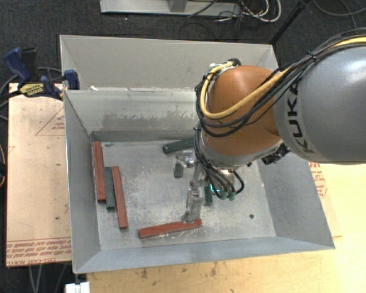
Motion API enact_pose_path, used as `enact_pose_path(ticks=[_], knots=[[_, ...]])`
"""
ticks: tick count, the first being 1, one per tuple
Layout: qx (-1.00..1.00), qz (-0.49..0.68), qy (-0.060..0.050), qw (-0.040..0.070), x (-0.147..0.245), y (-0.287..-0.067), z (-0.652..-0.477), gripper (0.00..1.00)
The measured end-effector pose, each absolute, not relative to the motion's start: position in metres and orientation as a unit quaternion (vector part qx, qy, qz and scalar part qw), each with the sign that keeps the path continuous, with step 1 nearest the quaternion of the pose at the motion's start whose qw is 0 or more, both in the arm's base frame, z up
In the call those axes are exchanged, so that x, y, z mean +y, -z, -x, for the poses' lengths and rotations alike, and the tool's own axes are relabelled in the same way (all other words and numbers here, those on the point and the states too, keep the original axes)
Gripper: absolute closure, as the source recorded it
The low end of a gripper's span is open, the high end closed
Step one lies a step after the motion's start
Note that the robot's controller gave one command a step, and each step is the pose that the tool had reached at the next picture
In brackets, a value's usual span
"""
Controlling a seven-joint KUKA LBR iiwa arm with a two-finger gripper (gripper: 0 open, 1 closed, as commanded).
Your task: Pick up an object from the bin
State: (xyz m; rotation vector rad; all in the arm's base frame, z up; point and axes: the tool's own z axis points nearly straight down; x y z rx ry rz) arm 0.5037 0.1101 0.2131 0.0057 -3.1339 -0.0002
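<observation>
A red-brown flat bar (pixel 170 229) lies along the front wall of the bin (pixel 79 182). At its right end stands the gripper (pixel 193 215), reaching down from the orange-covered wrist; whether it is open or closed cannot be told, nor whether it touches the bar. Farther left, a long red-brown strip (pixel 120 203), a dark green strip (pixel 113 188) and a long red-brown strip (pixel 99 171) lie side by side. A dark green bar (pixel 178 145) lies near the back wall.

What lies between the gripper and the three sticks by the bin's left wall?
In the camera view the red-brown bar along the front wall and bare bin floor separate the gripper from the three sticks.
</observation>
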Motion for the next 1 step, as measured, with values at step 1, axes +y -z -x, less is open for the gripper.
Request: enact_pose_path(ticks=[1], knots=[[-0.998,-0.058,0.001,-0.004,0.1122,-0.0771,-0.4805,0.00]])
